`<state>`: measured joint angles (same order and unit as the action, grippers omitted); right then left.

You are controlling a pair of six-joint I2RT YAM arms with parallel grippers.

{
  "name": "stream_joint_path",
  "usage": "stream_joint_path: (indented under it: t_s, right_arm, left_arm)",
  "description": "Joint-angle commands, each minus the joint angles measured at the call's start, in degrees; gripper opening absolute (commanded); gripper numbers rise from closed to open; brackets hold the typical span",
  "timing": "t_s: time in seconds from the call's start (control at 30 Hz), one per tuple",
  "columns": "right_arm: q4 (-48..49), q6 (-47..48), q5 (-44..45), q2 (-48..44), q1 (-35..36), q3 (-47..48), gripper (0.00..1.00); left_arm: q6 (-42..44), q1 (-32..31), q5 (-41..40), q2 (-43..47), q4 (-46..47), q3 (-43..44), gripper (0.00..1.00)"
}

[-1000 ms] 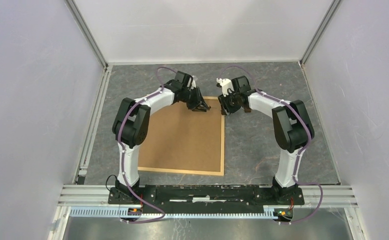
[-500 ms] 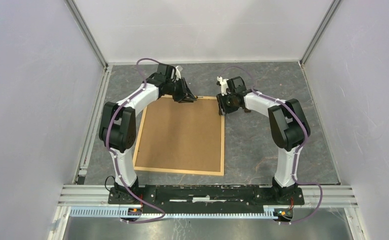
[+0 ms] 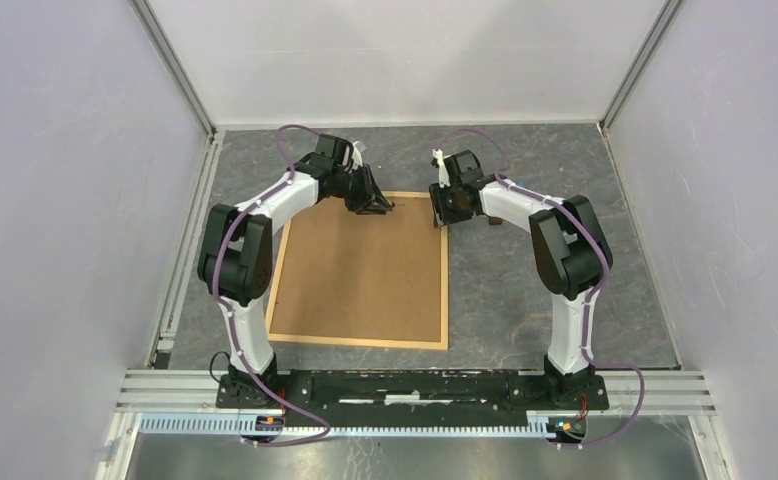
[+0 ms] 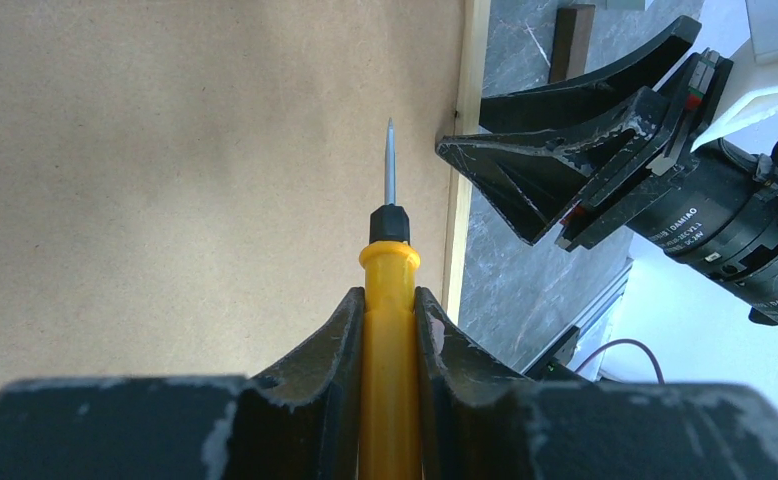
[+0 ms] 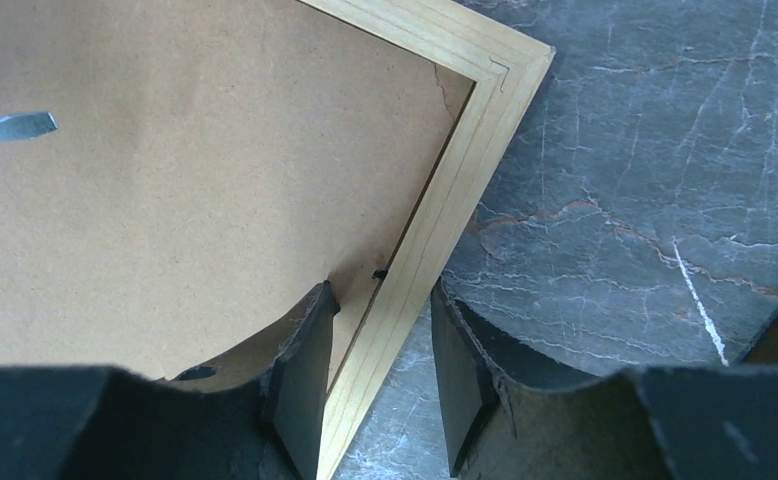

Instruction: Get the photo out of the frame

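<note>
The left pincer [image 4: 389,305] is gripping a yellow-handled screwdriver [image 4: 389,262] over the brown back of the frame [image 5: 447,195]; the right pincer [image 5: 382,298] is standing open, straddling its wooden rim near a corner

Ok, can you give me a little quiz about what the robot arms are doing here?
1. True or false: the frame lies with its brown back facing up.
2. What does the left gripper hold? A) a brush B) a screwdriver C) nothing
3. Fill in: the right gripper has its open jaws on either side of the frame's wooden ____.
Key: 1 true; 2 B; 3 rim.
</note>
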<state>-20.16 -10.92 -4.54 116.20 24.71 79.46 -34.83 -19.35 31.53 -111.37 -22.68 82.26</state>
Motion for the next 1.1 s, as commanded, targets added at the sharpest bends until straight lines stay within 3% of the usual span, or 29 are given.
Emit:
stream_joint_path:
  t_s: [0.0,0.13,0.37,0.43,0.5,0.67,0.87,0.9,0.97,1.07]
  right_arm:
    - [-1.7,-1.5,3.7,4.8,0.8,-0.7,0.44]
    - [-1.3,-1.9,4.2,4.9,0.7,-1.7,0.43]
    - [-1.7,-1.8,4.2,8.4,-0.5,-0.1,0.33]
    - [-1.7,-1.6,3.7,8.8,-1.1,0.1,0.27]
    - [-1.5,-1.1,2.1,8.7,-1.7,-0.1,0.15]
    - [-0.9,0.3,-2.2,6.1,-2.5,-1.9,0.00]
    - [-0.8,2.0,-7.2,2.0,-3.3,-1.7,0.00]
    - [-1.1,2.0,-7.5,1.6,-3.4,-1.2,0.07]
    - [-1.6,1.5,-6.5,0.9,-3.4,-0.2,0.32]
    - [-1.9,0.1,-4.3,0.4,-3.1,1.2,0.52]
  left_arm:
    - [2.9,-0.1,-0.3,2.9,0.7,0.8,0.02]
    - [3.1,-0.1,-0.3,2.9,0.6,0.6,0.02]
    - [3.4,0.0,-0.7,3.3,0.1,0.4,0.02]
    - [3.5,0.1,-0.8,3.7,0.0,0.0,0.02]
    - [3.6,0.2,-0.8,3.9,0.0,-0.4,0.02]
    - [3.5,0.2,-0.7,4.1,0.2,-1.0,0.02]
    - [3.4,0.2,0.1,4.0,0.5,-1.2,0.02]
    - [3.4,0.1,0.3,4.1,0.5,-1.3,0.02]
    - [3.4,0.1,0.4,4.1,0.5,-1.4,0.02]
    - [3.5,0.1,0.5,4.1,0.5,-1.4,0.02]
